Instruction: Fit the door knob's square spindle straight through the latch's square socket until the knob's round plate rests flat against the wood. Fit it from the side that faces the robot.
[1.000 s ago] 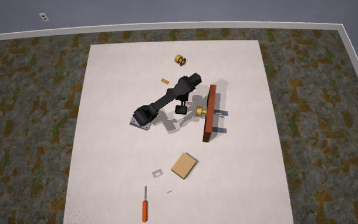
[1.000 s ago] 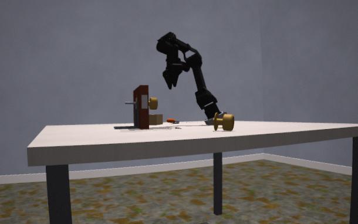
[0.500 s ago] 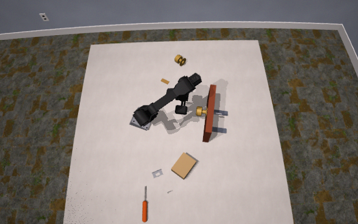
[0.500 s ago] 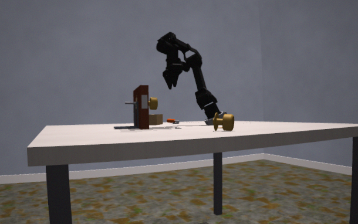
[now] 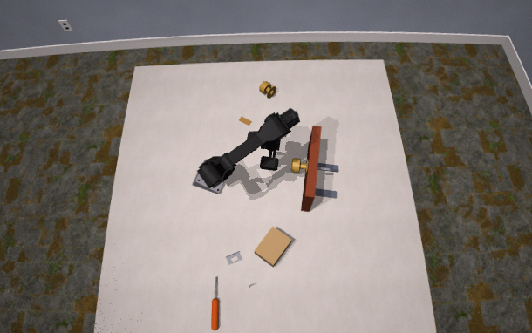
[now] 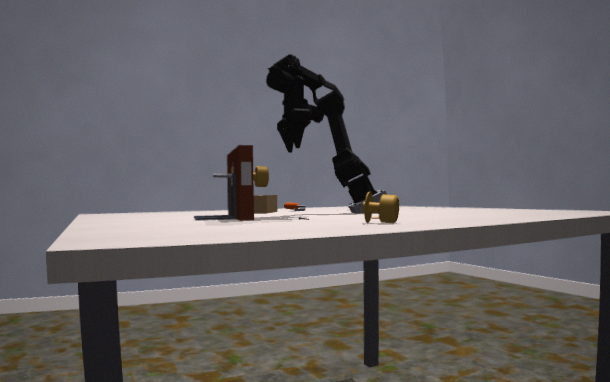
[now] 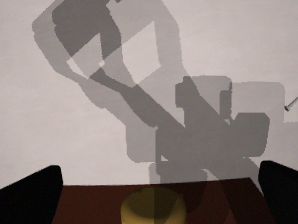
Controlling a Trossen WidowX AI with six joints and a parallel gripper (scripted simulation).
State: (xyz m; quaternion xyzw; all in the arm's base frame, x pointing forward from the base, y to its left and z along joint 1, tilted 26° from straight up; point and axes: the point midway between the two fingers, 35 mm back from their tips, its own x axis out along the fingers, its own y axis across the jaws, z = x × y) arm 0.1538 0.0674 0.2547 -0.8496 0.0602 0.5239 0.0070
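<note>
Your hand point(image 6: 294, 145) hangs empty above the knob point(image 5: 298, 165), fingers spread wide; the knob already sits in the wood block point(image 5: 311, 167) on your side, so check its plate looks flush; withdraw straight up without brushing it.

spare knob point(image 5: 268, 89) | screwdriver point(image 5: 214, 311) | cardboard box point(image 5: 273, 246) | metal plate point(image 5: 234, 257)

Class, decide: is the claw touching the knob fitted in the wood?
Apart. The exterior view shows the open claw hanging above the knob, with bare wall between them.
</note>
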